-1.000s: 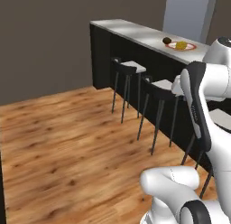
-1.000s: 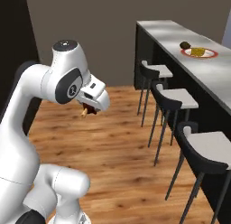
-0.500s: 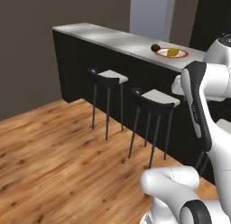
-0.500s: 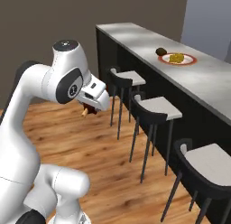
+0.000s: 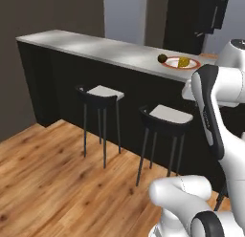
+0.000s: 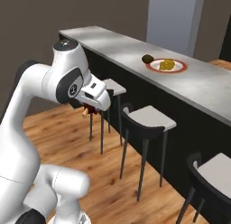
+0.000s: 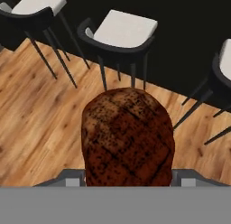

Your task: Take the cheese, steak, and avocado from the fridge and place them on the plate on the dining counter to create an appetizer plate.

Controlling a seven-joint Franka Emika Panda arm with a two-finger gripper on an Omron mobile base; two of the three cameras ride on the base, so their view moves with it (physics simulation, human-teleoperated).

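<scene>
The two-finger gripper [image 6: 88, 111] is clamping the dark reddish-brown grilled steak [image 7: 127, 137]; a grey-seated black stool [image 7: 122, 31] is sitting at 12 o'clock.

Steak [image 7: 127, 137]: rough, seared, crosshatch char, matt. Dining counter [image 5: 100, 48] top: smooth pale stone-look, soft sheen; base matt black. Stools [image 6: 146, 123]: thin black legs, probably metal, matt grey seats. Floor [image 5: 52, 178]: glossy wood planks. Plate [image 6: 178, 67] rim at upper right: smooth, ceramic-like.
</scene>
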